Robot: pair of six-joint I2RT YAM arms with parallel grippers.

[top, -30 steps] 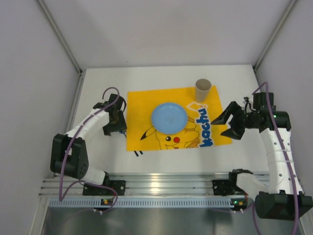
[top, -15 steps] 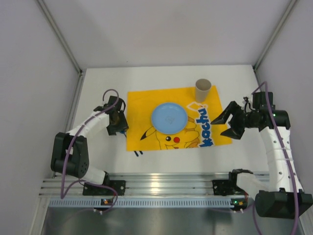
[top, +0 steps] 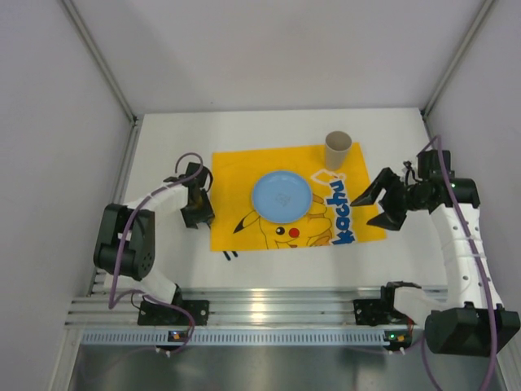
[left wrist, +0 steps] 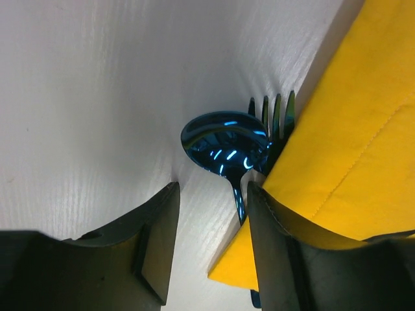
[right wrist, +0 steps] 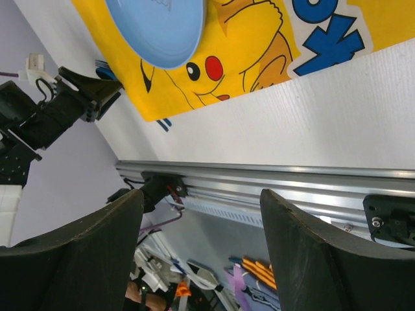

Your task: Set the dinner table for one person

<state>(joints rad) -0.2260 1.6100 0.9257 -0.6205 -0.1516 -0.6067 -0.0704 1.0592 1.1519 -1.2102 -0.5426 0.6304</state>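
My two grippers over the white table, both slack.

My left gripper [left wrist: 213, 194] is low over the table [top: 163, 155] at the left edge of the yellow mat [top: 236, 171]. Its jaws are parted and clamp nothing. A blue spoon [left wrist: 224, 146] and a fork [left wrist: 275, 113] lie just ahead, half tucked under the mat. A blue plate [top: 281, 195] sits mid-mat, with a cup [top: 338, 149] at the far right corner. My right gripper [top: 365, 215] hangs spread wide by the mat's right edge, holding nothing.

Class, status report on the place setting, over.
Left gripper open, astride spoon handle. Right gripper open, empty. Fork beside spoon on dinner table; mat edge overlaps both.
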